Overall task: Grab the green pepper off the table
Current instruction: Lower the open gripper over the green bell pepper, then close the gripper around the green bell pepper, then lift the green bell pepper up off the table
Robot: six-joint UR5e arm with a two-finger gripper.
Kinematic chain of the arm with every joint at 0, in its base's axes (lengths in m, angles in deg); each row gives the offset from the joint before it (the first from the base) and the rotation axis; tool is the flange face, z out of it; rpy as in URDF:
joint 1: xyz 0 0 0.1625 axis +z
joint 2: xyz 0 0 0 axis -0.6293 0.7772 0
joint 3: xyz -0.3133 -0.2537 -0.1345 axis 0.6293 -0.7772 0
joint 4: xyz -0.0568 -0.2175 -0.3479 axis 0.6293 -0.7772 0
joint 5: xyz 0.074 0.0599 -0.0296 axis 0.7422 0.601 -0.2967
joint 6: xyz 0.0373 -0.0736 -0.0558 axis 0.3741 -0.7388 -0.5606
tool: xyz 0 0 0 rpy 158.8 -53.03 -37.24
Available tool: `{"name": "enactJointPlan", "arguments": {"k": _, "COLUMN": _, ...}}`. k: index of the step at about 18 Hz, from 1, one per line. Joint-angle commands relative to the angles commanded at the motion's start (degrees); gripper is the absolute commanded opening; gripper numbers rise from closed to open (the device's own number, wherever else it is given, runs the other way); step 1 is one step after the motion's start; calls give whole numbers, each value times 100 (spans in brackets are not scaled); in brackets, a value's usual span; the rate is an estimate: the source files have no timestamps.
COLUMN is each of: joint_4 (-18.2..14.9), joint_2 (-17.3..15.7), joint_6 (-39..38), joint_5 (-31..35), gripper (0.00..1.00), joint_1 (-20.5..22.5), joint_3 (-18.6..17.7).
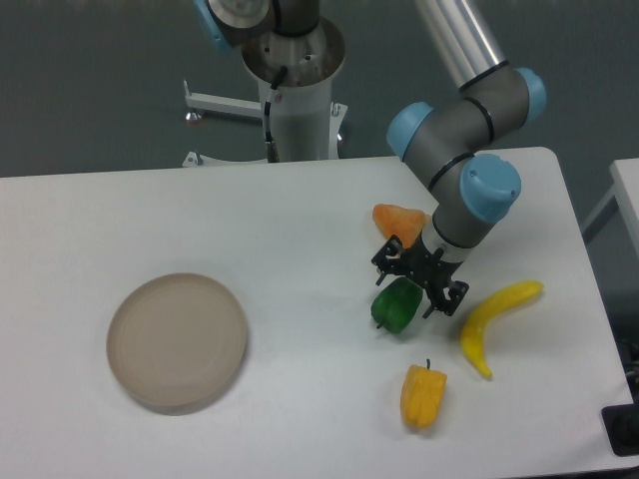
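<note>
pincer (417, 280) jaws spread wide, holding nothing, just above green pepper (395, 307) lying on white surface (300, 230) between orange piece (401, 221) and yellow-orange pepper (422, 395); no readable writing

Four pieces of produce and one dish are counted on the worktop (200, 210). Two bell peppers are seen: one green pepper (395, 305) directly beneath the claw (418, 280), and one yellow-orange pepper (422, 395) well below it, toward the near edge. One orange pepper-like piece (399, 222) is found just above the claw, on the far side. One yellow banana-shaped piece (492, 319) is seen just to the right of the claw. One round beige plate (177, 341) is counted, well apart to the left of the claw. One claw and one arm (464, 120) are seen.
</note>
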Motion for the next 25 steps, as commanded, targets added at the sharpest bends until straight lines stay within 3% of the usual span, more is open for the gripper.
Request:
{"name": "enactJointPlan", "arguments": {"k": 5, "joint_4": 9, "joint_2": -9, "joint_6": 17, "joint_5": 9, "gripper": 51, "joint_1": 0, "joint_3": 9}}
{"name": "enactJointPlan", "arguments": {"k": 10, "joint_4": -9, "joint_2": -35, "joint_6": 18, "joint_5": -9, "gripper": 36, "joint_1": 17, "joint_3": 44}}
{"name": "enactJointPlan", "arguments": {"k": 18, "joint_4": -105, "joint_2": -220, "joint_6": 18, "joint_5": -324, "gripper": 36, "joint_1": 88, "joint_3": 561}}
{"name": "enactJointPlan", "arguments": {"k": 25, "joint_4": -202, "joint_2": -159, "joint_6": 9, "joint_5": -765, "gripper": 36, "joint_1": 316, "joint_3": 1001}}
